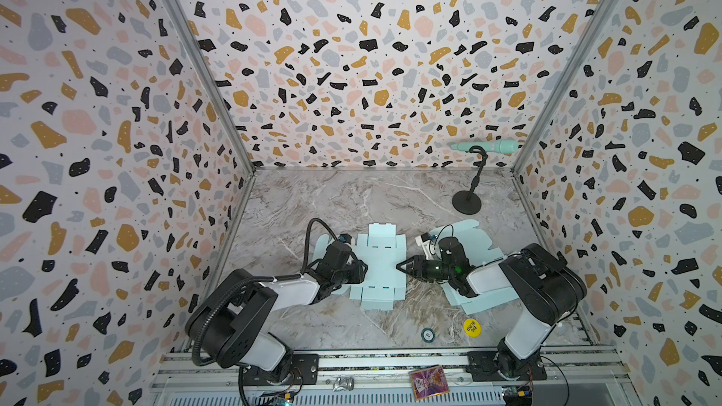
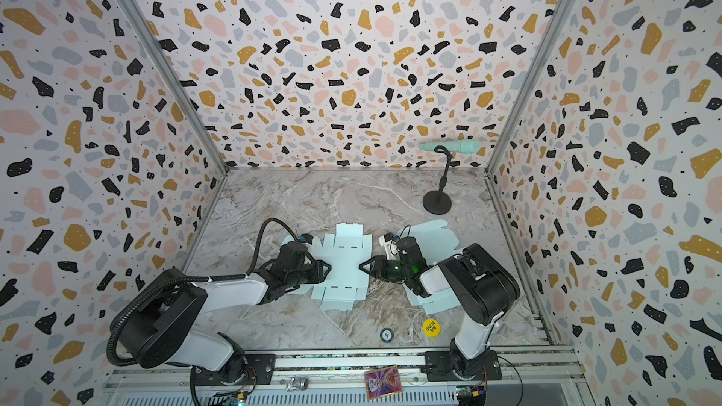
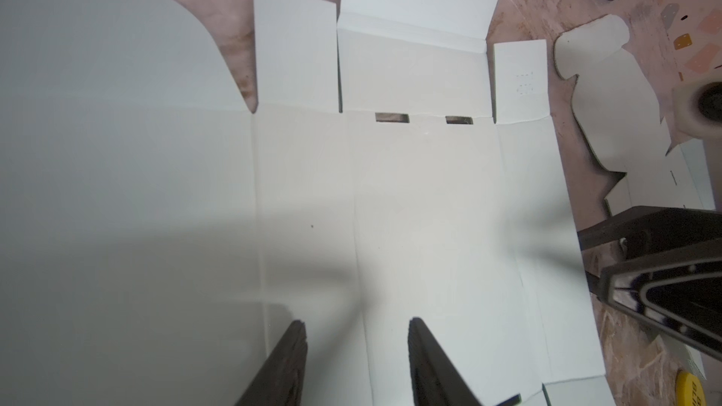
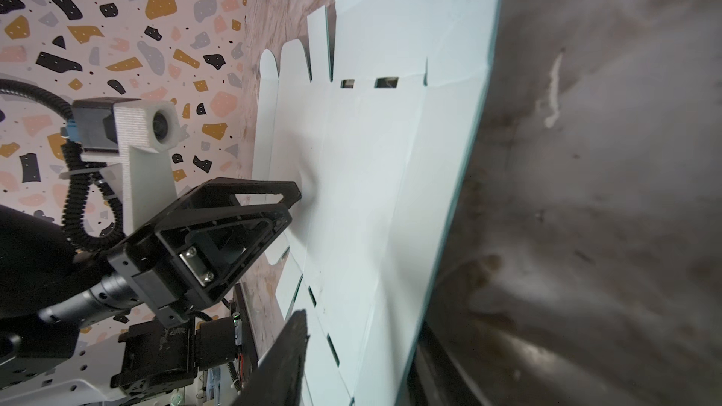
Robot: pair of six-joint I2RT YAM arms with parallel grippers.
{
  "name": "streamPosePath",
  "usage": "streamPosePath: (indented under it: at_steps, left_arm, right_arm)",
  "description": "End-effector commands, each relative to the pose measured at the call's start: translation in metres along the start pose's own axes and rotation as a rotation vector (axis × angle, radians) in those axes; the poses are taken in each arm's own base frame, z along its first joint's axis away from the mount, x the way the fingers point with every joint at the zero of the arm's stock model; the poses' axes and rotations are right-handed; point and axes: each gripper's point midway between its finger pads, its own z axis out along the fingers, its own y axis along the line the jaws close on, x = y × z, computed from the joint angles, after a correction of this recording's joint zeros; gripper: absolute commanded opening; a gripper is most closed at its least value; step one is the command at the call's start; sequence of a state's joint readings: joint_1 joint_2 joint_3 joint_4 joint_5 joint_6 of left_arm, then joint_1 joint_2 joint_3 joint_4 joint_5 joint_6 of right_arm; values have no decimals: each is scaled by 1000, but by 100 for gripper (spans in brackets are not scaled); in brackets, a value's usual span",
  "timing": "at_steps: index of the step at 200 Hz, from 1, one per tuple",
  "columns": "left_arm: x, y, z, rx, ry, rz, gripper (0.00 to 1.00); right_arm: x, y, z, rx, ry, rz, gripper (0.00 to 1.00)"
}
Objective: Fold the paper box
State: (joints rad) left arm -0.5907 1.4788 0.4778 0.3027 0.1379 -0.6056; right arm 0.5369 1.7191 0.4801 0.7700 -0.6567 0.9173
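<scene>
The paper box (image 1: pixel 381 263) (image 2: pixel 345 263) is a flat pale blue cut-out lying unfolded on the marble table, with slots and flaps at its far and near ends. My left gripper (image 1: pixel 365 267) (image 3: pixel 357 326) is open, its fingers spread over the box's left half, tips down on the sheet. The right wrist view shows the left gripper (image 4: pixel 234 220) pressing there. My right gripper (image 1: pixel 397 266) (image 4: pixel 363 322) is turned on its side at the box's right edge. Its jaws stand apart, one finger (image 4: pixel 301 330) above the edge panel, the other mostly hidden beneath it.
A second flat blue box blank (image 1: pixel 474 244) lies under my right arm. A black microphone stand (image 1: pixel 467 203) is at the back right. A yellow disc (image 1: pixel 472 326) and a small round token (image 1: pixel 428 334) lie near the front edge. Patterned walls enclose three sides.
</scene>
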Motion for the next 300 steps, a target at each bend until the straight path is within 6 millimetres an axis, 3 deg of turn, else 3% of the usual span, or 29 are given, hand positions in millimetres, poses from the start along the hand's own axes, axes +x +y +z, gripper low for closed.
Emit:
streamPosePath:
  at_steps: [1,32,91,112,172,201,232,280,300]
  left_arm:
    - [32,17,-1,-50,101,-30,45]
    - [33,15,-1,-39,101,-25,45]
    - [40,7,1,-15,112,-18,44]
    - [38,4,2,-4,99,-18,43]
    - [38,-7,-2,38,102,-13,43]
    - [10,-35,-20,128,29,-2,41]
    - [-31,-65,-31,223,-62,-4,20]
    - [-79,-69,-20,293,-159,-91,0]
    - [-97,-65,-17,317,-189,-116,0]
  right_arm:
    - [-9,8,-4,16,-36,-44,37]
    - [-15,4,-4,82,-35,-97,26]
    - [-20,10,9,53,-22,-97,24]
    - [-22,10,8,60,-25,-105,16]
    - [-28,-8,-2,308,-7,-260,1]
    - [-36,-16,-14,485,16,-384,0]
    - [-49,-13,-20,654,37,-527,0]
    - [-65,-12,-19,826,62,-663,0]
    - [-66,-14,-16,859,80,-709,1]
